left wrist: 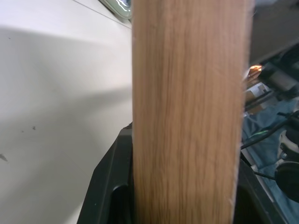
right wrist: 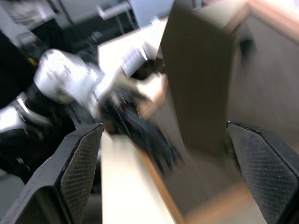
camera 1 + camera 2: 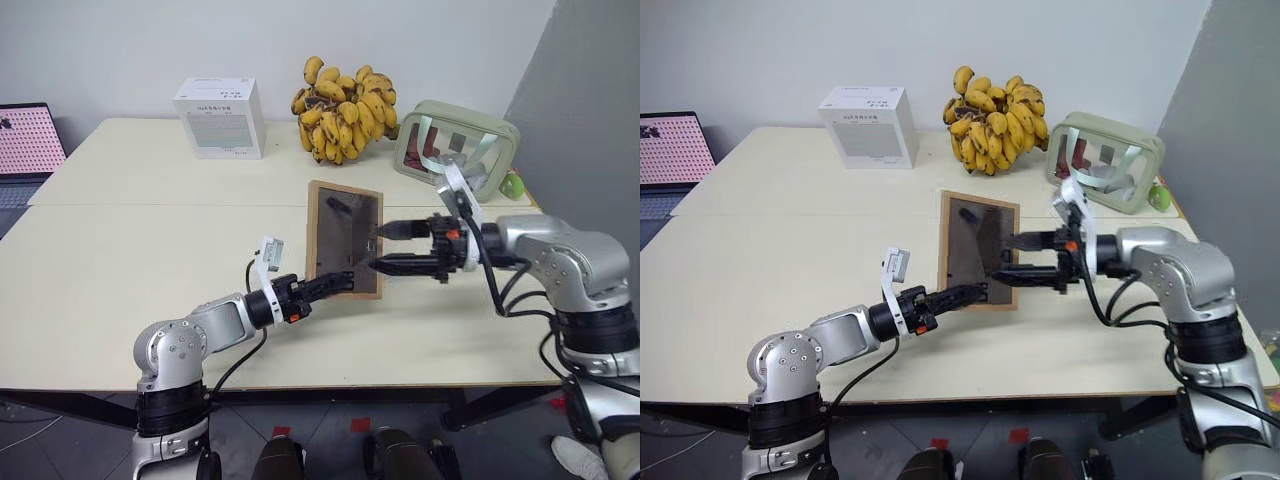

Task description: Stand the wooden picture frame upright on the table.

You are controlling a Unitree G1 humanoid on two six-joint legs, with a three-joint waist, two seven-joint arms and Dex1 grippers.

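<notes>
Left eye view, centre: we are pinching the light-wood picture frame (image 3: pixel 345 238) with our left gripper (image 3: pixel 335 284), right gripper (image 3: pixel 385 248) spread; frame tilted, not yet standing on the cream table (image 3: pixel 130 270).

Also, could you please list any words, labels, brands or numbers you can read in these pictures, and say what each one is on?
No text can be read here.
White box: lines of print on its front face, too small to read.
Laptop screen: a dotted pink pattern, with no legible words.
Wooden picture frame: its dark back panel carries no visible lettering.
</notes>
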